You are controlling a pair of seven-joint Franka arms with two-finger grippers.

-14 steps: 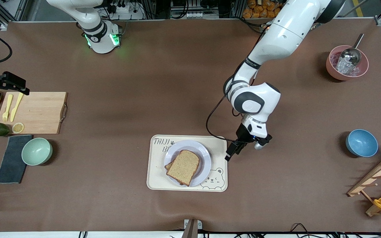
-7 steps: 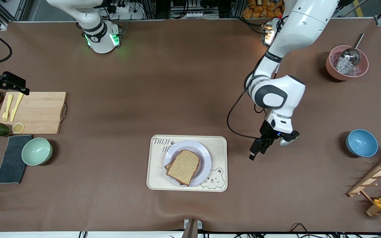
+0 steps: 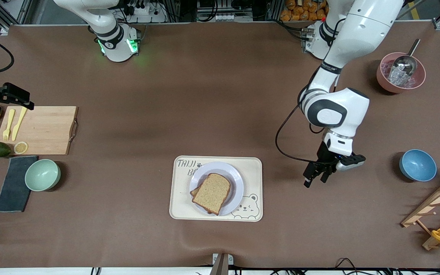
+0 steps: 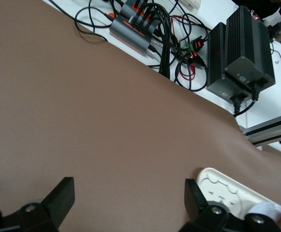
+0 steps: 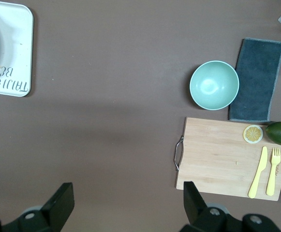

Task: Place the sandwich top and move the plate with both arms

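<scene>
The sandwich top (image 3: 212, 193) already lies on the plate (image 3: 236, 179) in the tray (image 3: 252, 164), so only moving the plate remains; the left gripper (image 3: 316, 176), spread, hovers at its three o'clock, while the right gripper (image 3: 4, 96), also spread, waits above the cutting board (image 3: 46, 130).

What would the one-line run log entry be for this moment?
sandwich top: on plate, in tray | left gripper: open, empty, over table beside tray | right gripper: open, empty, waiting

left end effector (image 3: 316, 177) | moved off tray (image 3: 178, 191) edge toward left arm's end | now over bare table (image 3: 204, 95)
</scene>
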